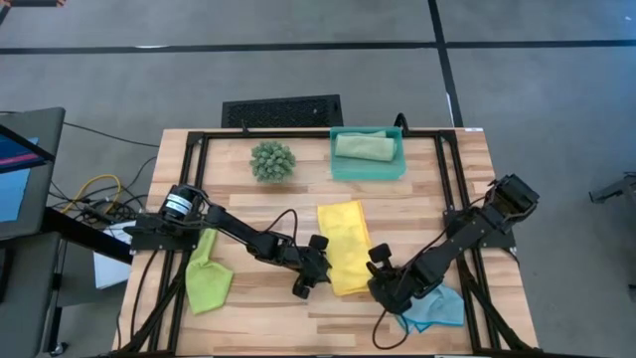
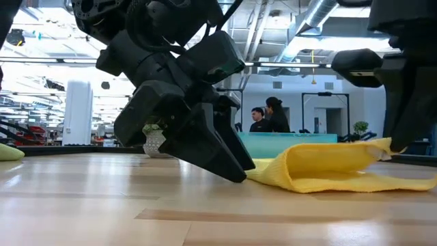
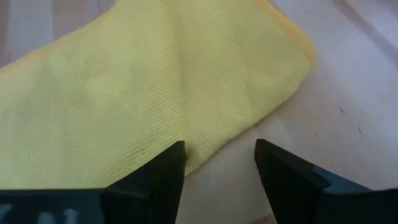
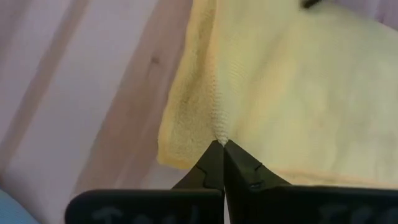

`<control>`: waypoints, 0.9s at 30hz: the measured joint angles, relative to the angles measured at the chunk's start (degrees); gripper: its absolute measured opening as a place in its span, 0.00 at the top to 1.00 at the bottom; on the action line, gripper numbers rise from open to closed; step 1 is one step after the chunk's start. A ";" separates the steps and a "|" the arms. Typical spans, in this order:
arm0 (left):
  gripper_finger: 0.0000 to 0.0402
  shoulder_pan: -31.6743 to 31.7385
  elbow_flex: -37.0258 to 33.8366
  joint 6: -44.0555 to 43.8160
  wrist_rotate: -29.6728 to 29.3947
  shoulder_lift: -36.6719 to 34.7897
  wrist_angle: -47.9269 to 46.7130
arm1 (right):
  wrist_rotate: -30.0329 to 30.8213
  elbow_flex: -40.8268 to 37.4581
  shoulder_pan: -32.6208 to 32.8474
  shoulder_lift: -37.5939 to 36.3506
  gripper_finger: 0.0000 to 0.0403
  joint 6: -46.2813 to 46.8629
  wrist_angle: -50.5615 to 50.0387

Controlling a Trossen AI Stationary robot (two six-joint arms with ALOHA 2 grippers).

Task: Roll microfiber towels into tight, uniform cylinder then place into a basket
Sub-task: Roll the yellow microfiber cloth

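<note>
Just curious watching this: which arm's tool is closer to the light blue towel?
Right. The right tool, pinching the yellow towel's edge, sits just beside the light blue towel. The left tool is across the yellow towel, farther away.

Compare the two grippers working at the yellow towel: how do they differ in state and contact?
The left gripper stands open with nothing between its fingers; the right gripper is shut, pinching the edge of the yellow towel. The left sits at the towel's left side in the high view, the right at its right. Both are low at the towel's near end.
</note>
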 joint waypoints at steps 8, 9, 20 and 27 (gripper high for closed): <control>0.53 0.02 -0.20 0.09 0.09 -0.96 0.37 | -6.57 -0.04 -2.06 3.04 0.94 1.71 0.16; 0.53 0.02 -0.20 0.17 0.11 -0.87 0.44 | -7.27 -0.08 -2.31 3.32 0.93 1.65 0.12; 0.53 2.72 0.05 -0.03 1.49 -0.17 -1.71 | -8.72 -0.02 -3.07 -0.60 0.74 3.04 -0.62; 0.53 3.51 0.03 -0.18 -0.45 -2.48 -7.98 | -10.03 -1.19 -1.63 0.00 0.61 4.33 4.35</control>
